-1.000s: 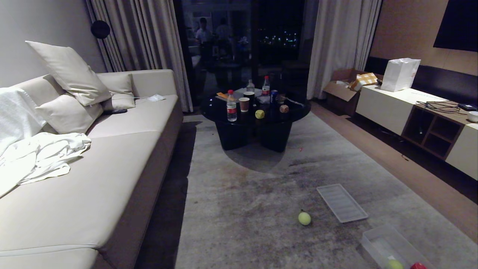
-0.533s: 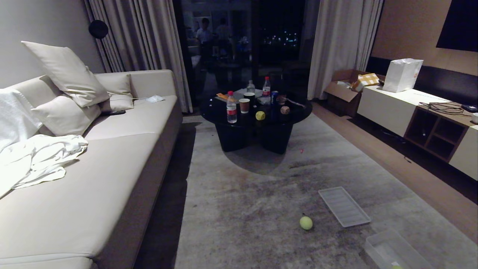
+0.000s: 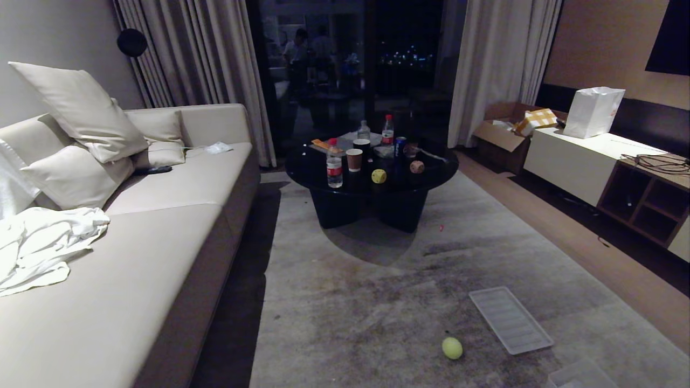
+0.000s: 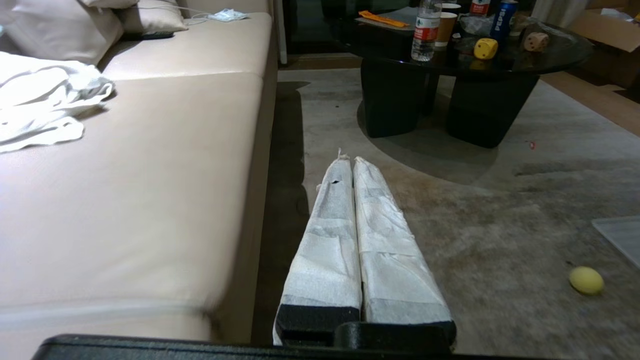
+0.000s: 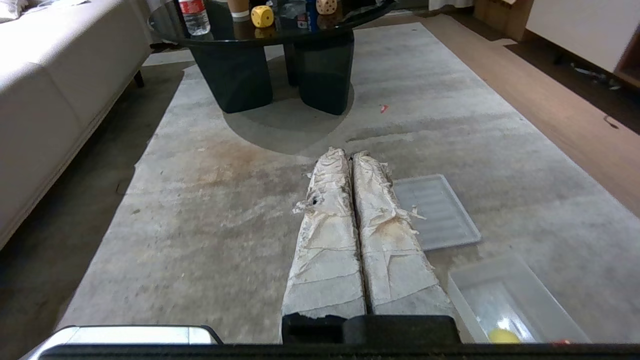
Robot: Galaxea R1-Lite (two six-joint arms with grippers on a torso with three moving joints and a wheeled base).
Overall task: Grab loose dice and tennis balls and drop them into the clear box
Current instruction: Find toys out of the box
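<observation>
Tennis ball (image 3: pixel 452 348) is lying loose on the rug, just beside the ribbed lid (image 3: pixel 510 319), ahead and to the robot's right. Right gripper (image 5: pixel 348 156) is sitting nearer than left gripper (image 4: pixel 347 159); both are hanging empty, fingers pressed together.

Left gripper (image 4: pixel 353 161) and right gripper (image 5: pixel 349 154): long fingers wrapped in crinkled white tape, mounted on black bases.
</observation>
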